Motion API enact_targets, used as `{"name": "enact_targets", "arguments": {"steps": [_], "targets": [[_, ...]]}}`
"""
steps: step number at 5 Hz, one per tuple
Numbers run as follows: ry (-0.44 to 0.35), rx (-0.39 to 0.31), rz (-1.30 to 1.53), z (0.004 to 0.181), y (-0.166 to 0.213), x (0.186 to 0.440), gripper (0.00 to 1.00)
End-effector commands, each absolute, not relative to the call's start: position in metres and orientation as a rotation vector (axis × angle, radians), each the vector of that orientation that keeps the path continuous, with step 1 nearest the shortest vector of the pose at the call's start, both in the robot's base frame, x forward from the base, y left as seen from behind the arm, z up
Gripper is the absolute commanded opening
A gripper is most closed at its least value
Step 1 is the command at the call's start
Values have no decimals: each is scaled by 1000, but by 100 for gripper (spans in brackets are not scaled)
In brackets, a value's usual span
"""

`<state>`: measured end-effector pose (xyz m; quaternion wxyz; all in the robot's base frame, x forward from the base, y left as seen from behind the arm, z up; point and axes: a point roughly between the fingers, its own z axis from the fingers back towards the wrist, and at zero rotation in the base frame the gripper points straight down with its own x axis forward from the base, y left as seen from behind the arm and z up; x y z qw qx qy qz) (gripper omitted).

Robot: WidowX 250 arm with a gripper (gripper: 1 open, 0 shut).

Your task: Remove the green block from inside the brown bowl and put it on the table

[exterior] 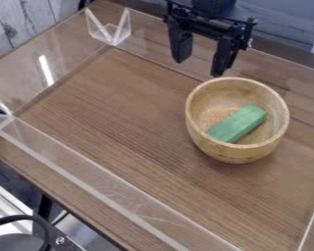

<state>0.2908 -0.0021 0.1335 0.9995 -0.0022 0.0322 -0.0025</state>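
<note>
A light tan wooden brown bowl sits on the right part of the wood-grain table. Inside it lies the bright green block, flat and slanted along the bowl's floor. My gripper hangs over the table at the back, up and to the left of the bowl, pointing down. Its two dark fingers stand wide apart with nothing between them. It touches neither the bowl nor the block.
Low clear acrylic walls border the tabletop along its left, front and back sides. A folded clear acrylic piece stands at the back left corner. The bowl sits close to the table's right side.
</note>
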Motion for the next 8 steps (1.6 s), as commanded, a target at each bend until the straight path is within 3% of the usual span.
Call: {"name": "enact_targets", "arguments": {"steps": [1,4,6,7,8], "targets": [[70,-8,-64,127,-13,292,100],[83,-23,-136,86,-36,295,100],[89,-14,-157,73,-46,303,100],[93,-13,-156,68,-47,305,0],[94,-14,-155,68,-47,305,0]]}}
